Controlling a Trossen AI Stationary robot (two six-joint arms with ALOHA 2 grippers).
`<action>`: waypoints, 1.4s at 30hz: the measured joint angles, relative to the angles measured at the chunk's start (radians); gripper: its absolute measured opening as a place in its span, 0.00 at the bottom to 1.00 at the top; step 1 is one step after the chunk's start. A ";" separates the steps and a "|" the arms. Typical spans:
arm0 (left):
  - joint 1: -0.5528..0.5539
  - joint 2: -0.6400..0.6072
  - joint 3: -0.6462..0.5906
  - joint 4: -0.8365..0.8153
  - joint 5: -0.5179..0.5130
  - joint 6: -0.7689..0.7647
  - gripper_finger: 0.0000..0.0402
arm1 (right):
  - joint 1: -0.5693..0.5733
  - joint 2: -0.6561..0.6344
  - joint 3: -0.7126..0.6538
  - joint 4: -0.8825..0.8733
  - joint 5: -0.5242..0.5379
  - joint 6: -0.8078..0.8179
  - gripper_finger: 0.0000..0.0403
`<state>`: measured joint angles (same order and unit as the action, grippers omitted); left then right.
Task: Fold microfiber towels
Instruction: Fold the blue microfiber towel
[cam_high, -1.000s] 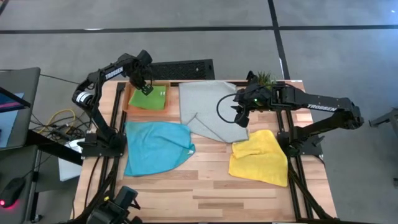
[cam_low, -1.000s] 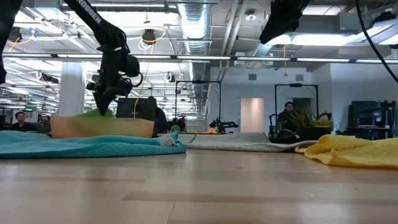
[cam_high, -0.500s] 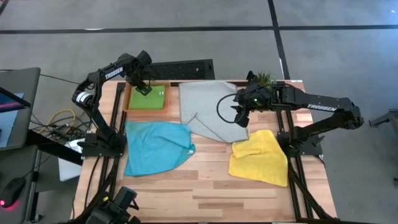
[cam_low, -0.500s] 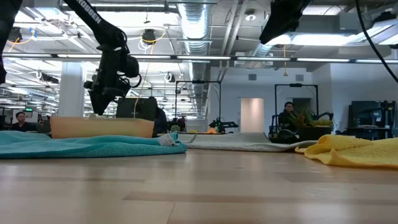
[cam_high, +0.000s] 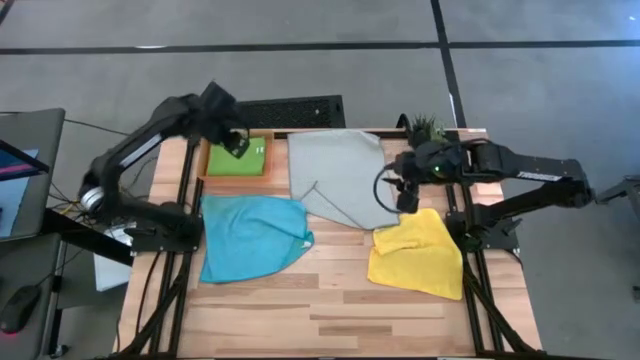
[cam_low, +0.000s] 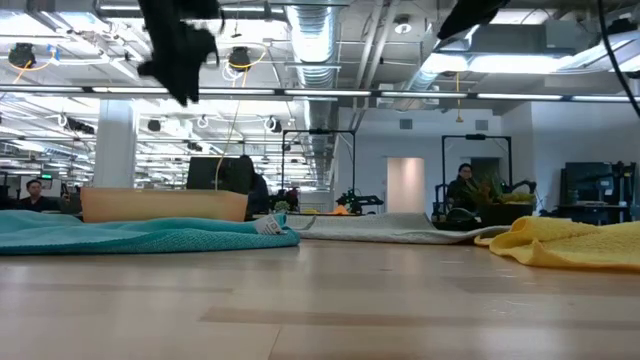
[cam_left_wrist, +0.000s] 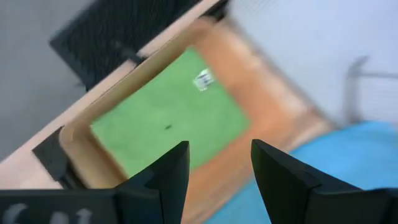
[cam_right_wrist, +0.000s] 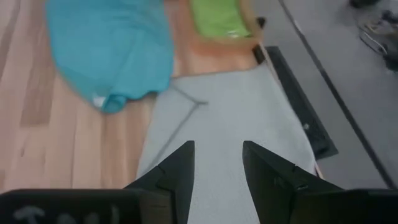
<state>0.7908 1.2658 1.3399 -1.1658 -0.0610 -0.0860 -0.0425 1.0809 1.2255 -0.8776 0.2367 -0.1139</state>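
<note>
From above, the lime green towel (cam_high: 240, 158) is seen lying folded flat inside the orange tray (cam_high: 207, 160) at the table's far left corner. The left gripper (cam_high: 237, 140) is held above the tray, its fingers apart and nothing between them; the left wrist view confirms the gap, with the green towel (cam_left_wrist: 168, 127) and tray rim (cam_left_wrist: 81, 124) seen between the two dark fingers (cam_left_wrist: 168, 177). The low view hides the green towel behind the tray's near wall (cam_low: 165, 205), and the left gripper (cam_low: 180, 60) shows there only as a blurred dark shape high over the tray.

The pale grey towel (cam_high: 340, 178) is spread at the table's far middle, with one edge turned over, a crease best seen in the right wrist view (cam_right_wrist: 224, 124). The right gripper (cam_high: 405, 192) is held above the grey towel's right edge, fingers apart and empty.

The sky blue towel (cam_high: 250, 235) lies crumpled near the left edge, just in front of the tray. The yellow towel (cam_high: 418, 255) lies bunched at the right edge. Bare wood (cam_high: 330, 310) is left open along the whole near side of the table.
</note>
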 joint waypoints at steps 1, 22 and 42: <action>-0.057 -0.035 0.000 -0.007 -0.017 -0.052 0.41 | 0.015 0.000 0.000 -0.013 0.000 -0.017 0.39; -1.169 -0.049 -0.001 -0.176 -0.328 -1.076 0.41 | 0.176 0.299 -0.001 0.190 -0.255 -0.228 0.39; -1.494 0.089 -0.001 -0.394 -0.130 -1.452 0.41 | 0.146 0.913 0.272 0.462 -0.443 -0.374 0.39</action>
<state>-0.7036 1.3548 1.3392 -1.5596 -0.1906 -1.5380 0.1035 1.9935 1.4974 -0.4158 -0.2059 -0.4884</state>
